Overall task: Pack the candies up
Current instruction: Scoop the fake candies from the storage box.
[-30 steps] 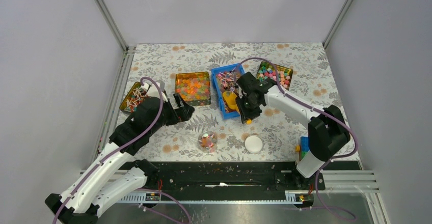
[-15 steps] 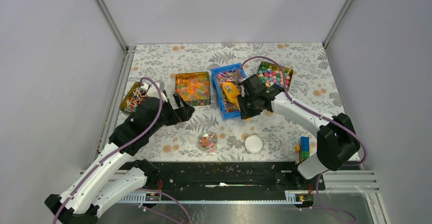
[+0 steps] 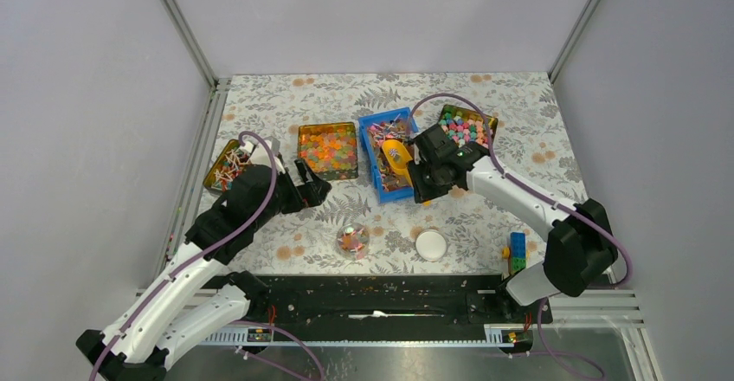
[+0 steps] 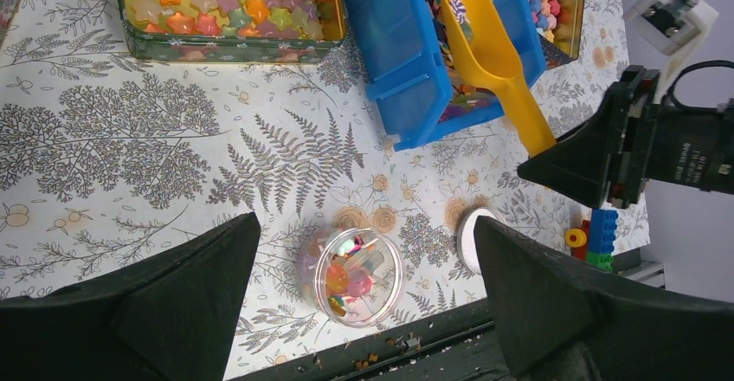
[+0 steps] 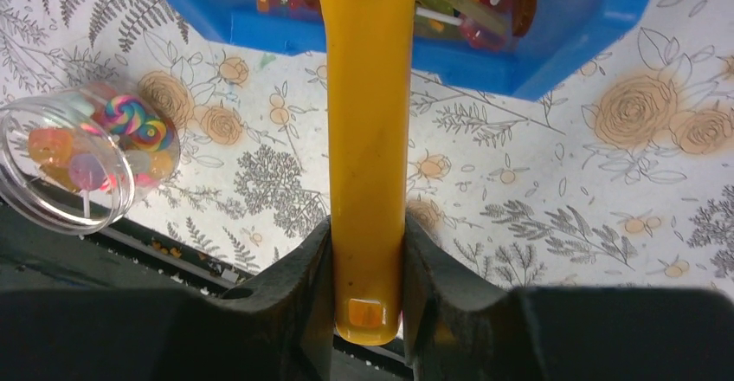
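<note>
The candies (image 3: pixel 385 134) lie in a blue bin (image 3: pixel 365 143) at mid table. My right gripper (image 3: pixel 421 177) is shut on the handle of a yellow scoop (image 3: pixel 396 158), whose bowl is over the bin. In the right wrist view the fingers (image 5: pixel 303 277) clamp the handle (image 5: pixel 368 138). In the left wrist view the scoop (image 4: pixel 489 48) carries a striped sweet (image 4: pixel 457 9). A clear round container (image 3: pixel 352 240) holds a few sweets. My left gripper (image 3: pixel 312 186) is open and empty, left of the bin, with the container (image 4: pixel 357 274) showing between its fingers.
A tin of orange-and-yellow star jellies (image 3: pixel 328 150) stands left of the bin. A tin of pastel sweets (image 3: pixel 467 127) stands to its right, and a tin of sticks (image 3: pixel 227 164) at far left. A white lid (image 3: pixel 430 244) and toy bricks (image 3: pixel 516 251) lie near the front rail.
My right gripper has raised and turned the scoop a little over the bin, and the right arm has swung rightward. The left arm has not moved.
</note>
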